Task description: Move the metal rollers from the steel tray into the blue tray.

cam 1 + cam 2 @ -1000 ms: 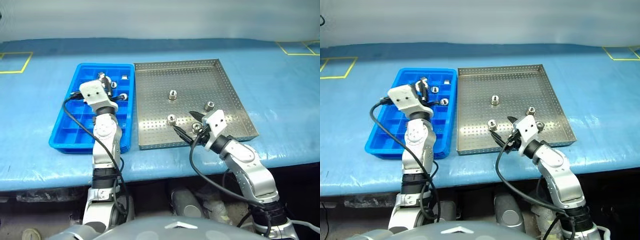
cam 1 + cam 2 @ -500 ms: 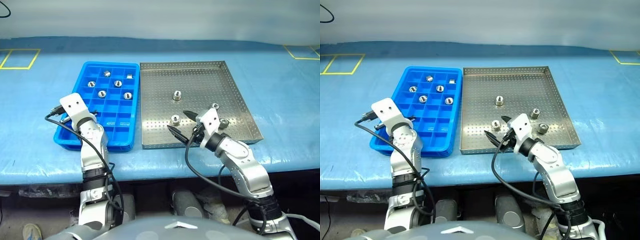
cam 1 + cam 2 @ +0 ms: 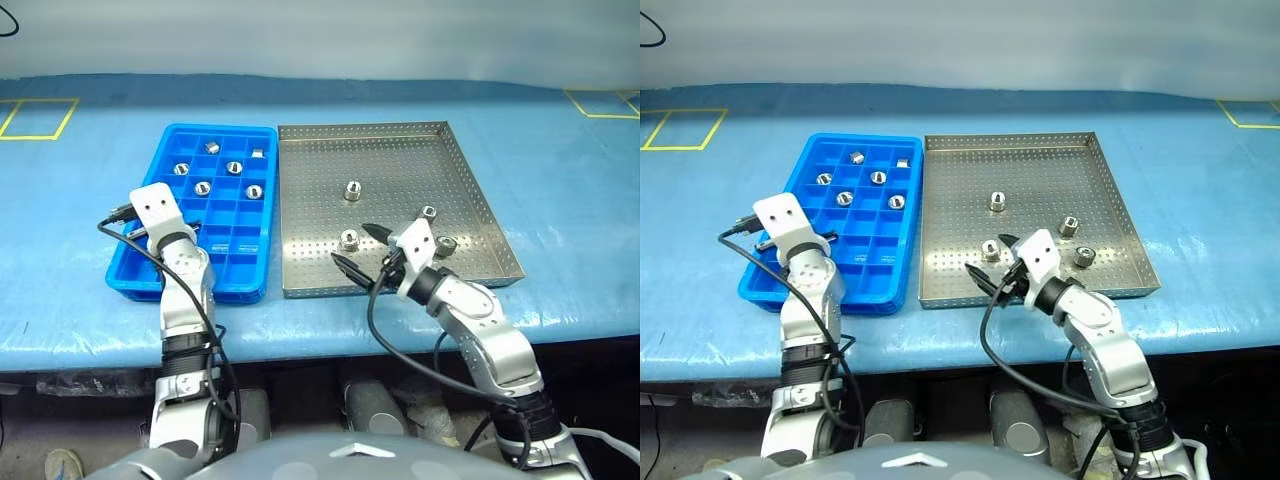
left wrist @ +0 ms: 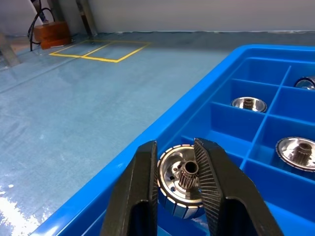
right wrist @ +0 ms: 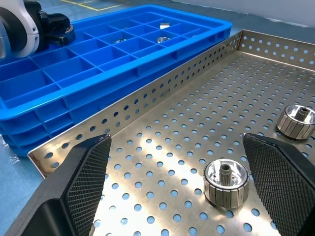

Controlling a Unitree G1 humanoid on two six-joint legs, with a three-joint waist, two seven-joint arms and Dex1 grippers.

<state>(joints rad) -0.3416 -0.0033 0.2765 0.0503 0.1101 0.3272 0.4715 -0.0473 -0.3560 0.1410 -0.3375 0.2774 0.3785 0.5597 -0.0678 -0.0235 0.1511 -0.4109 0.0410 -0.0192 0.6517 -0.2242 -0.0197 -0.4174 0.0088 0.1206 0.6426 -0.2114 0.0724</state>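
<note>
The blue tray [image 3: 220,127] lies left of the steel tray [image 3: 400,160], and the two touch side by side. Several metal rollers [image 3: 203,187] sit in the blue tray's far cells. Several more lie in the steel tray: one mid-floor [image 3: 352,189], two toward the right [image 3: 427,212], and one near the front [image 3: 349,239]. My left gripper [image 4: 177,157] is shut on a roller [image 4: 182,179], held over the cells by the blue tray's left rim. My right gripper [image 5: 176,139] is open and low over the steel tray, with the front roller [image 5: 226,179] lying between its fingers, which stand apart from it.
Both trays rest on a table covered in blue cloth [image 3: 560,180]. Yellow tape squares mark its far left [image 3: 35,115] and far right [image 3: 600,100]. The table's front edge runs just below the trays. Black cables loop off both wrists.
My left gripper, with its roller, swung from above the blue tray's far cells back to the tray's left near side and sank lower. The camera view shifted. The right gripper moved slightly left.
</note>
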